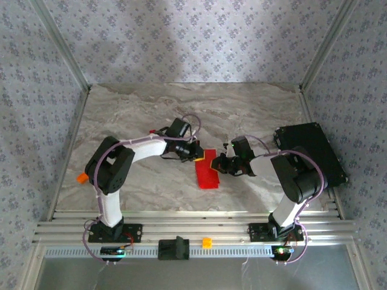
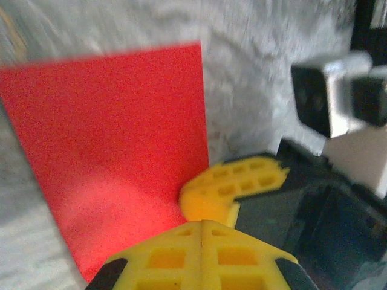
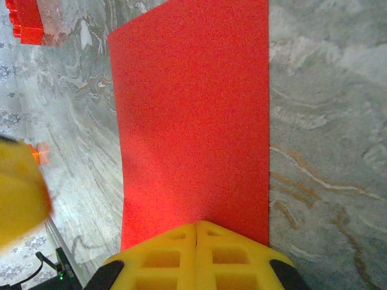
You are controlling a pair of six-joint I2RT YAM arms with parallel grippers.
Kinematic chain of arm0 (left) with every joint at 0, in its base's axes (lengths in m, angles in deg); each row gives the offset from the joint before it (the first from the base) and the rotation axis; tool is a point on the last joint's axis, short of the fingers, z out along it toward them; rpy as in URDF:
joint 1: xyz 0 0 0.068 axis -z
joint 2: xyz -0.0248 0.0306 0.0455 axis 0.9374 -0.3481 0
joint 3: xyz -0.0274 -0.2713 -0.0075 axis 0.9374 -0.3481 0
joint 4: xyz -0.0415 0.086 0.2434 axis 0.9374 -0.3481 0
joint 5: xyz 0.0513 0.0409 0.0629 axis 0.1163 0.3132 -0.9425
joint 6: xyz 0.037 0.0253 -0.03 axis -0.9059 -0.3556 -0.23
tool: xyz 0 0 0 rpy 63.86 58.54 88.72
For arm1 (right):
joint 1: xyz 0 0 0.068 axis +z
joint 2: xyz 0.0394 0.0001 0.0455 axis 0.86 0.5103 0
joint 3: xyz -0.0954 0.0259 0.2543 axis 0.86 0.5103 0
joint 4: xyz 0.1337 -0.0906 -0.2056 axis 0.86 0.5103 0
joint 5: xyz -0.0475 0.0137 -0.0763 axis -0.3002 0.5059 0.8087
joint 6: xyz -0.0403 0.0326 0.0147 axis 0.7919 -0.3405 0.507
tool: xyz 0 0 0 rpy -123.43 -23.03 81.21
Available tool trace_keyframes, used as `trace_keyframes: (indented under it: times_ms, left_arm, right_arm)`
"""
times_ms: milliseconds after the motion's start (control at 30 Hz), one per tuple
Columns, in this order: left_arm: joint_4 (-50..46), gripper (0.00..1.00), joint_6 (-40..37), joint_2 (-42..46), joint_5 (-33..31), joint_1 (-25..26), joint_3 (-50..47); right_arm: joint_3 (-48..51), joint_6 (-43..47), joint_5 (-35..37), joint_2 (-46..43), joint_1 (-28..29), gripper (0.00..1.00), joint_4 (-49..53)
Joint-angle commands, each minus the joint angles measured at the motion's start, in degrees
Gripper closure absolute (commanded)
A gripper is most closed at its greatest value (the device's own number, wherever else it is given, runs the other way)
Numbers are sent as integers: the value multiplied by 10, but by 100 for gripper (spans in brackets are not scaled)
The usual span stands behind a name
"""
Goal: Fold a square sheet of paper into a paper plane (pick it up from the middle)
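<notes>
One red sheet; two arms; two orange blocks; one black box.

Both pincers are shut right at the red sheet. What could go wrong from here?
1. Collision: in the left wrist view the left pincer sits right beside a yellow finger of the right pincer; a small move could knock them together.
2. Slipping: the square sheet of paper lies flat on the smooth table, so a shut pincer pressing or dragging it may skew it and spoil the fold.
</notes>
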Motion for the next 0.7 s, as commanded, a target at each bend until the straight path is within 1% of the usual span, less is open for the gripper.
trace_keyframes:
  times_ms: [0,100,233,367,567,667]
  left_arm:
    - [6,100,3,-1,39,3,-13]
    - [19,100,5,-8,36,3,-32]
    - [8,100,-15,-17,23,2,-44]
    - [21,100,-24,-22,15,-7,-80]
    - [28,100,-48,5,-7,-31,-145]
    - [36,100,-36,32,5,-38,-146]
  right_arm:
    - [30,0,92,43,3,100,88]
    - [29,2,93,42,3,100,92]
    - [30,2,94,41,4,100,93]
    - [30,2,93,44,4,100,91]
    - [35,3,95,44,4,100,90]
    - [36,1,94,45,3,100,89]
